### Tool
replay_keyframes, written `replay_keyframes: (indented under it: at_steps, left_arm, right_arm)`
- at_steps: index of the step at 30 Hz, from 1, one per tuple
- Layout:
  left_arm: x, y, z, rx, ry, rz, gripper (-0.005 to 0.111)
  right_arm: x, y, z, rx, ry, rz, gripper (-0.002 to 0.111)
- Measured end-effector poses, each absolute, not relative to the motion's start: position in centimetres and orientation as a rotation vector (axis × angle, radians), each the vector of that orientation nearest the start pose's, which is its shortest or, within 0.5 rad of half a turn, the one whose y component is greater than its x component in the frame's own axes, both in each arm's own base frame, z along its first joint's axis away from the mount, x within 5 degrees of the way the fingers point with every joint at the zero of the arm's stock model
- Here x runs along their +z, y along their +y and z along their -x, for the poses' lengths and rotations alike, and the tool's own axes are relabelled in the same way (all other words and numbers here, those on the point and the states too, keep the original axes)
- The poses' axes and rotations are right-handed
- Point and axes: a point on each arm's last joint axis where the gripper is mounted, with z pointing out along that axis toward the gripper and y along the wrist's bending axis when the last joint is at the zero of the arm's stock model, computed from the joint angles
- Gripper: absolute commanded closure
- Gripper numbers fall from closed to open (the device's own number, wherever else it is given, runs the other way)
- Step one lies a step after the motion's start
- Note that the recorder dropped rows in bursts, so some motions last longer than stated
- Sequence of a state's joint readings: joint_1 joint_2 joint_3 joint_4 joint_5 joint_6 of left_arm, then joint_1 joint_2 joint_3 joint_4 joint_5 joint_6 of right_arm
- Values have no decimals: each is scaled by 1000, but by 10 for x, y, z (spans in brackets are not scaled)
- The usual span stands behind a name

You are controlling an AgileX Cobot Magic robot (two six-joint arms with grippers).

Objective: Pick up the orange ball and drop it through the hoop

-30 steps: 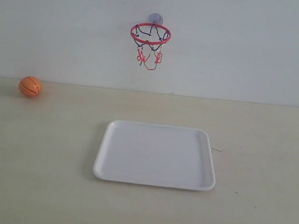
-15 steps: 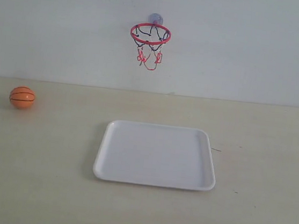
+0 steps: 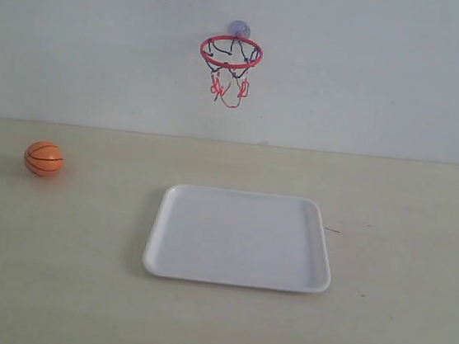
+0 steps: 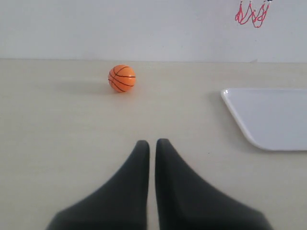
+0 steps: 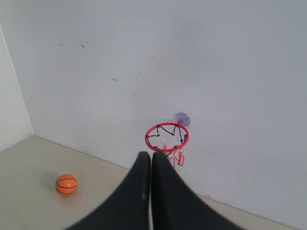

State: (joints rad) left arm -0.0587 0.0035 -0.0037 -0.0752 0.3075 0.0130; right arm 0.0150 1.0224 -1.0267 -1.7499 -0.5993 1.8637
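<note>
Plain white wall (image 3: 390, 74) and a pale beige tabletop (image 3: 393, 340), nothing fancy. Compared with the shots from a moment back, the orange ball (image 3: 43, 159) is seen to have wandered. It was first carried forward and outward, then back inward a touch, with its seams turned differently each time. So it is probably rolling loose and not settled, and a grab is better timed once it is stopped.

Both claws are seen with fingers pressed together and nothing held, the left claw (image 4: 152, 142) and the right claw (image 5: 151, 153) alike, so opening is needed before any pick. The ball is found well ahead of the left claw's tips, off to the side away from the white tray (image 3: 234, 280), touched by nothing. It is much farther from the right claw, and the hoop (image 5: 167, 137) is stuck on the wall ahead of that one.

Looks-wise: small, bright orange, black seam lines, round and smooth. It is likely to be sent scooting if nudged.
</note>
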Motion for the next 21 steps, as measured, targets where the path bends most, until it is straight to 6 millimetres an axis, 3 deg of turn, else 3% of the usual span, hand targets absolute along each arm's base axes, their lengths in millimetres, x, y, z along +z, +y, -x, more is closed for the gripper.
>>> replay_keyframes:
  at_steps: [3,9,13,17,21]
  left_arm:
    - [187,-5,-54,-105,1791,-16,103]
    - [187,-5,-54,-105,1791,-16,103]
    - [187,-5,-54,-105,1791,-16,103]
    - [187,-5,-54,-105,1791,-16,103]
    - [187,-5,-54,-105,1791,-16,103]
  right_arm:
    - [408,51,-184,478,1571,333,109]
    - [358,39,-115,400,1538,256,109]
    - [341,47,-99,481,1548,348,109]
    - [338,56,-92,570,1555,449,109]
    - [340,58,-90,614,1542,438,109]
